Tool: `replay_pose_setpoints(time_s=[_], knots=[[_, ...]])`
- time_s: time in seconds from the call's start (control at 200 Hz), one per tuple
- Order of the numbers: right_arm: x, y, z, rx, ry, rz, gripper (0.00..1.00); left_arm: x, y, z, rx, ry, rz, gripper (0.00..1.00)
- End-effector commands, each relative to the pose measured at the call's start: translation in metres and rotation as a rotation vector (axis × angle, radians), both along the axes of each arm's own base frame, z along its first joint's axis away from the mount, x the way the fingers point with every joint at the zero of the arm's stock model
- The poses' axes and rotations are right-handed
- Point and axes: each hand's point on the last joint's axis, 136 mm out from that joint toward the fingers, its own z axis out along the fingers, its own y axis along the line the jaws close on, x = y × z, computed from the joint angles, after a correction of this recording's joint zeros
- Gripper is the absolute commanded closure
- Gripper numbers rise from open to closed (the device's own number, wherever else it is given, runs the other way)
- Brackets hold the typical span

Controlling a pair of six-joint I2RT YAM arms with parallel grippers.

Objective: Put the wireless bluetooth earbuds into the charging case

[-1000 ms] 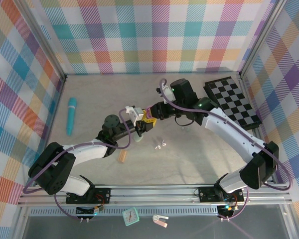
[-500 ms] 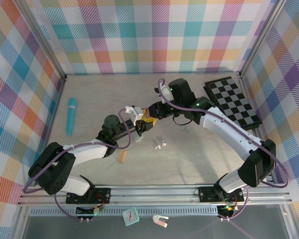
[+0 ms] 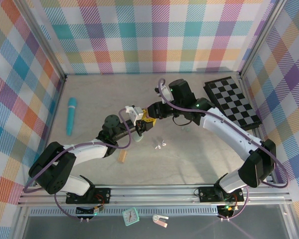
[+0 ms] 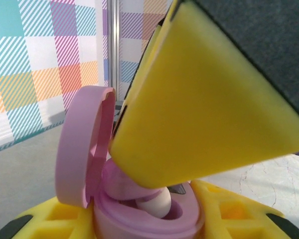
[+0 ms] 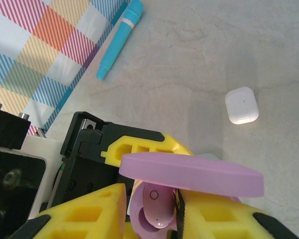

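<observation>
I am holding the purple charging case (image 4: 82,149) up off the tabletop (image 3: 189,159) with my left fingers (image 4: 219,211), which are closing on its base from both sides. The lid is standing open on the left of the left wrist view. My right fingers (image 5: 109,204) are reaching down into the open case, standing one on each side of a purple earbud (image 5: 157,211) that is lying in a well just under the lid. They have let go of the bud. From the left wrist, the bud's pale rounded end (image 4: 154,201) is showing in the well below the right finger. Judged risks: the bud may be sitting tilted and not fully seated, so drawing the right fingers away could drag it back out. A right finger brushing the lid could also knock it shut or twist the case in my left grip. A white case (image 5: 241,105) is lying on the tabletop farther off. No brand, label or readable writing is showing; the bud is carrying a small ring mark, without text.
</observation>
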Motion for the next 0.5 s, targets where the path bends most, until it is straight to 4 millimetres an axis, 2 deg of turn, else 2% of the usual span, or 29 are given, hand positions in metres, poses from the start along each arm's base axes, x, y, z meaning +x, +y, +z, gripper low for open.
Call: replay_pose_setpoints(time_s=[0.0,0.13,0.36,0.495], knots=[[-0.007,-0.006,0.012,0.022,-0.024,0.004,0.67,-0.003,-0.004,0.016,-0.047,-0.044,-0.012,0.71],[-0.011,-0.008,0.014,0.027,-0.029,0.008,0.67,-0.003,-0.004,0.017,-0.047,-0.045,-0.011,0.71],[-0.021,0.001,0.018,0.081,0.001,0.07,0.64,-0.002,-0.005,0.016,-0.046,-0.044,-0.012,0.71],[-0.021,-0.005,0.02,0.071,-0.023,0.05,0.64,-0.003,-0.004,0.016,-0.046,-0.047,-0.012,0.71]])
